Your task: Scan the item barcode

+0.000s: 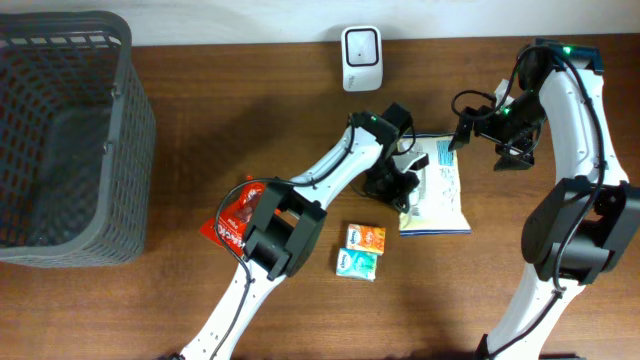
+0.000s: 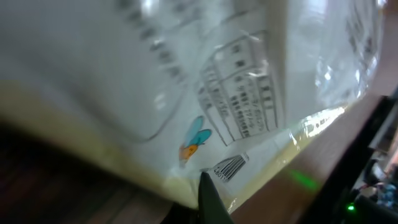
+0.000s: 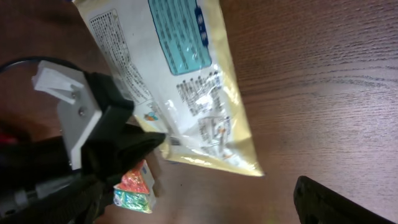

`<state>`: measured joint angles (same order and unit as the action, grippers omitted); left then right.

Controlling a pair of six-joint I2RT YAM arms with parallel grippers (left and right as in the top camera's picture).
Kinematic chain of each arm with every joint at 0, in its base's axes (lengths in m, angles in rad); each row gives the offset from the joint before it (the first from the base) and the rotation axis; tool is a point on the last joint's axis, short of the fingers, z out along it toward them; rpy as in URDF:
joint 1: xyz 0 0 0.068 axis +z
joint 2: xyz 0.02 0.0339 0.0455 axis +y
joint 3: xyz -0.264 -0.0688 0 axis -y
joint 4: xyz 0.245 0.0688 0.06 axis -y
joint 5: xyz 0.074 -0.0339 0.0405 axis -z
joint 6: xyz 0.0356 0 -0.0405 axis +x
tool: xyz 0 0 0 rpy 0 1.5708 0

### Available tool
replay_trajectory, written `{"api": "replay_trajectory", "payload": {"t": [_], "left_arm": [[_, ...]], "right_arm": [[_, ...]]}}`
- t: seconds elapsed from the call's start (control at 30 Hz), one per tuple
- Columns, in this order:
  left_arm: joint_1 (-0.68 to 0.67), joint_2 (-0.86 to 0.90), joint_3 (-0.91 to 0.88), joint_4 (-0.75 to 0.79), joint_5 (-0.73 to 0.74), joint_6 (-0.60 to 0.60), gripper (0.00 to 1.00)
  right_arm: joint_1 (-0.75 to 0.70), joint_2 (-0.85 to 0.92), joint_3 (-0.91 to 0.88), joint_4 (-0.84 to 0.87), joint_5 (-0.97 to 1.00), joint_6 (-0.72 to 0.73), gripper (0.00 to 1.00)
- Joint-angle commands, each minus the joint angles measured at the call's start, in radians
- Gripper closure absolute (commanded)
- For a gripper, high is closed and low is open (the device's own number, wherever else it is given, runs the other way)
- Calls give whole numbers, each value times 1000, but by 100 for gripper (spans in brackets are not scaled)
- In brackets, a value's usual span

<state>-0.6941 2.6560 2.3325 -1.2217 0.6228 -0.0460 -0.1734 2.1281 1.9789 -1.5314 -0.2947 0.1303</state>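
Left gripper (image 1: 405,195) is closed on an edge of the pouch (image 1: 442,190) lying just right of the desk's centre, so grasping is judged done; next the barcode (image 2: 229,167) must be lifted and turned toward the scanner (image 1: 360,45) at the far edge.

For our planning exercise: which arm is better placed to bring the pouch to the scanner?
Left: the left claw is shut on the pouch edge; the right claw hangs open, apart.
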Motion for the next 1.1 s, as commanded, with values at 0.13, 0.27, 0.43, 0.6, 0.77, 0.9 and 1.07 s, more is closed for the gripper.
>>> {"api": "replay_trajectory", "payload": {"t": [0.13,0.27,0.43,0.6,0.77,0.9,1.07], "left_arm": [[101,31,328,-303,-529,-19,100],[119,31,524,-435,-826,-73,100],[121,6,625,-467,-1085,-72,100],[115,1,623,-467,-1318,-66,100],[111,1,614,-467,-1323,-48,100],[92,1,592,-467,-1267,-1,100],[29,1,520,-463,-1212,64,100]], "right_arm": [[-6,5,-2,7,-3,-12,1],[-5,5,-3,12,32,-11,2],[-5,5,-3,17,44,-11,1],[-5,5,-3,17,98,-11,1],[-5,5,-4,19,97,-11,1],[-5,5,-4,22,97,-11,1],[-5,5,-4,22,97,-11,1]]}}
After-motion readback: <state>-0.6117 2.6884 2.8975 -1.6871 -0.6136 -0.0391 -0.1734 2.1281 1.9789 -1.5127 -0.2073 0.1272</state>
